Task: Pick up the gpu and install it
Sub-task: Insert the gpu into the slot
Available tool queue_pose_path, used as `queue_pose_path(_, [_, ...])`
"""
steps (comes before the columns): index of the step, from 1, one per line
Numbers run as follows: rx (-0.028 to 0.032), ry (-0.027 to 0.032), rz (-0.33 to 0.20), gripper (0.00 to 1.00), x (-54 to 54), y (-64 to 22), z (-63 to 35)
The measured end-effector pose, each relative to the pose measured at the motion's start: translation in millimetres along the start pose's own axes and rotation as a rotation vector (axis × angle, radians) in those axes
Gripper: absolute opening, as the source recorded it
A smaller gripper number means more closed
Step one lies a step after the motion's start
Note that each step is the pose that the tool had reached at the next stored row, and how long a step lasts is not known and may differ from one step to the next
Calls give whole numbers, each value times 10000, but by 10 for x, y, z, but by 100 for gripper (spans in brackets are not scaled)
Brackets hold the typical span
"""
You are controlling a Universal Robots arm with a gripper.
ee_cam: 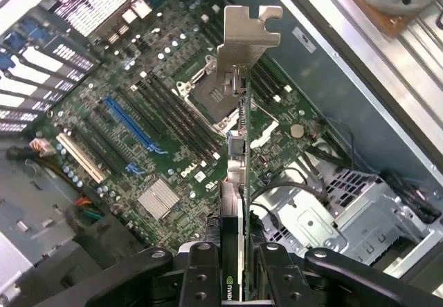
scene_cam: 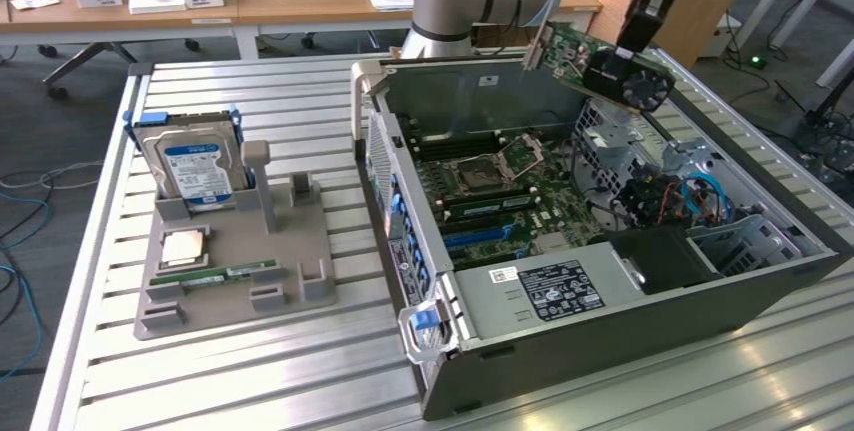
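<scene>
The gpu [scene_cam: 594,59] is a green board with a black fan and a pale metal bracket at one end. It hangs tilted in the air above the open computer case [scene_cam: 587,351], near the case's far wall. My gripper [scene_cam: 638,39] is shut on it at the fan end. In the wrist view the gpu [ee_cam: 243,182] runs edge-on away from my gripper [ee_cam: 239,265], its bracket [ee_cam: 246,34] at the far end, with the motherboard [ee_cam: 159,148] and its blue slots [ee_cam: 135,124] below.
A grey fixture [scene_cam: 234,251] on the slatted table holds a silver hard drive [scene_cam: 198,163], a processor [scene_cam: 183,245] and a green memory stick [scene_cam: 214,275]. Inside the case are a drive cage [scene_cam: 627,146], cables and a grey power supply [scene_cam: 661,256]. Desks stand behind.
</scene>
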State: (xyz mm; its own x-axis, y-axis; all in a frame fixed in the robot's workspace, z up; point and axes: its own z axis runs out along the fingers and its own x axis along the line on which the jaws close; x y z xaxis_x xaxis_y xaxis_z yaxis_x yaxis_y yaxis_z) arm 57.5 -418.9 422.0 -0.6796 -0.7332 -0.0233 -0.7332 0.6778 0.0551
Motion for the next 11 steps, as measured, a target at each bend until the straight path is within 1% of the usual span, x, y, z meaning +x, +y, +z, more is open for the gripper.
queue_pose_path(11, [-46,111,-2003,26,0,-1,13])
